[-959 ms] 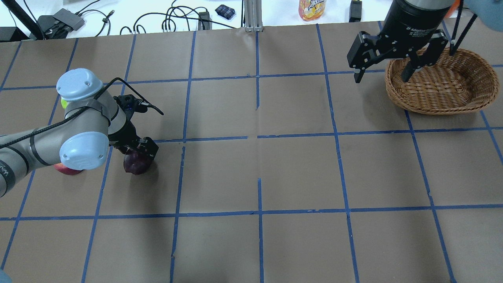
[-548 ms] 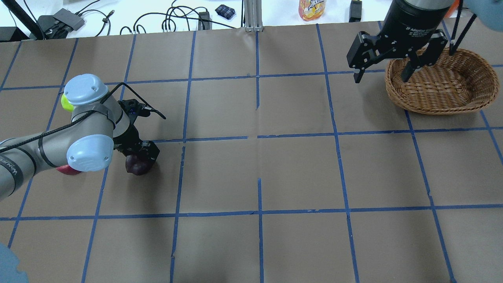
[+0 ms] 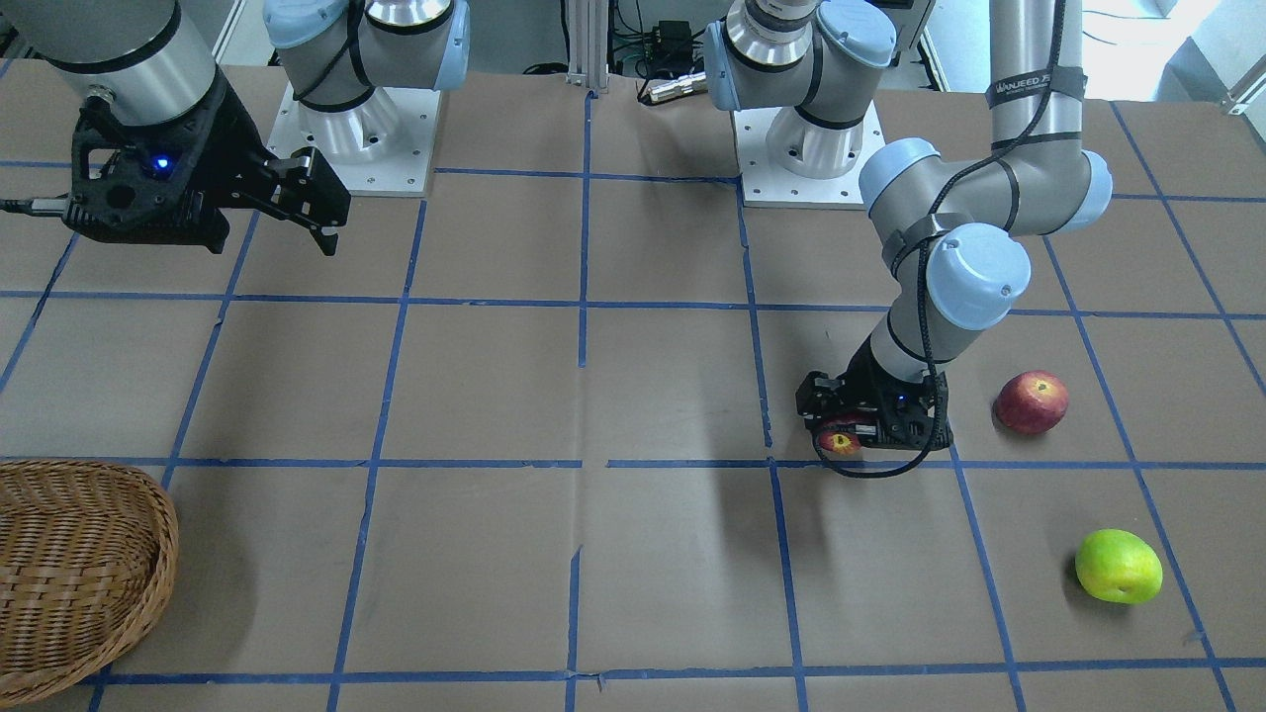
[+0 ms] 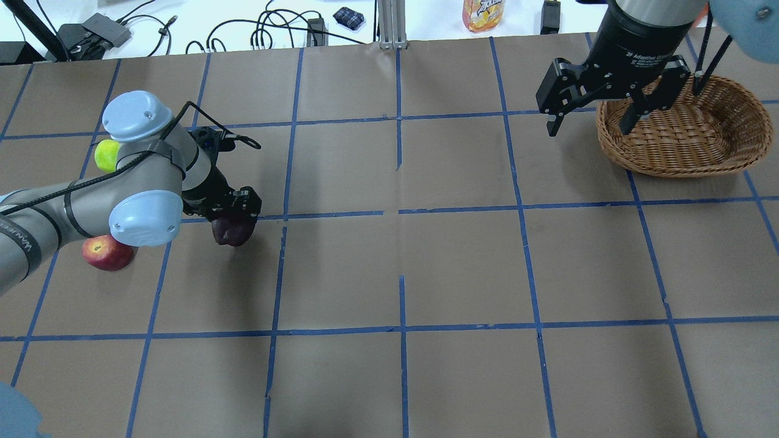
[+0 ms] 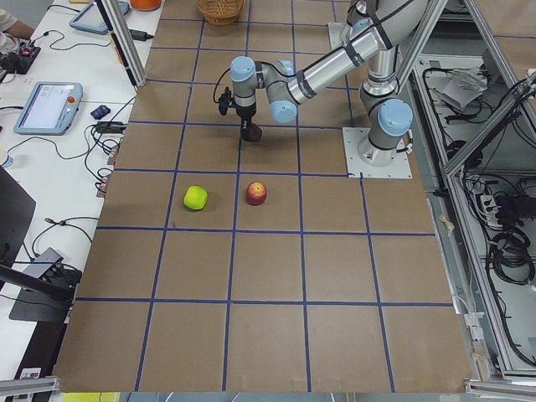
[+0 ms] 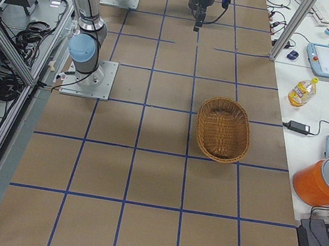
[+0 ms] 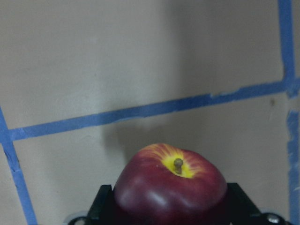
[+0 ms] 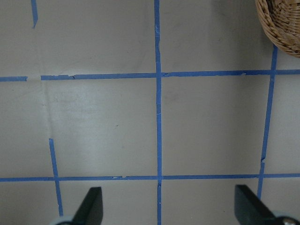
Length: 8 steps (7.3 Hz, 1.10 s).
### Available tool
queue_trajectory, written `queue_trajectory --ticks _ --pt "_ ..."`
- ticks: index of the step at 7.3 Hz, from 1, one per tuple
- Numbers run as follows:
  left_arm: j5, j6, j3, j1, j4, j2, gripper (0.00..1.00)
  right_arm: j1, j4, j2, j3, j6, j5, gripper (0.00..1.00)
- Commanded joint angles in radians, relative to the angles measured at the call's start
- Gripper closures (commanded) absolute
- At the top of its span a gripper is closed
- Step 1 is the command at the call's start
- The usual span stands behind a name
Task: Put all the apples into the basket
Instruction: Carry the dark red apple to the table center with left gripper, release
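My left gripper is shut on the dark maroon apple and holds it a little above the table; the left wrist view shows the apple stem-up between the jaws. The lighter red apple lies on the table beside my left arm, and also shows in the front view. The yellow-green apple is partly hidden behind my left wrist and shows whole in the front view. The empty wicker basket sits at the far right. My right gripper is open and empty, hovering high above the table, short of the basket.
A white bench beyond the table's far edge holds cables and an orange drink bottle. The two arm bases stand at the table's robot side. Blue tape lines grid the brown table.
My left gripper has moved right and farther away with the maroon apple in it, uncovering more of the lighter red apple. The right gripper has barely shifted.
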Motion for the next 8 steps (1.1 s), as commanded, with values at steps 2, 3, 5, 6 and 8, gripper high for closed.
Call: queue_trajectory --ticks 2,3,5,6,8 --pt "-0.043 -0.487 0.178 -0.297 -0.004 -0.097 0.74 0.0 -0.002 0.0 0.001 -0.001 0.002 0.0" --pt "-0.053 -0.554 0.228 -0.37 0.017 -0.144 0.74 0.0 -0.003 0.0 0.001 -0.002 0.001 0.0" --pt "-0.062 -0.648 0.254 -0.422 0.179 -0.268 0.71 -0.002 -0.009 0.005 0.001 0.003 0.005 0.0" --pt "-0.062 -0.663 0.257 -0.443 0.194 -0.293 0.65 -0.002 -0.011 0.007 0.001 0.012 0.004 0.0" --pt "-0.06 -0.669 0.256 -0.449 0.182 -0.261 0.0 -0.002 -0.018 0.01 0.001 0.02 0.002 0.0"
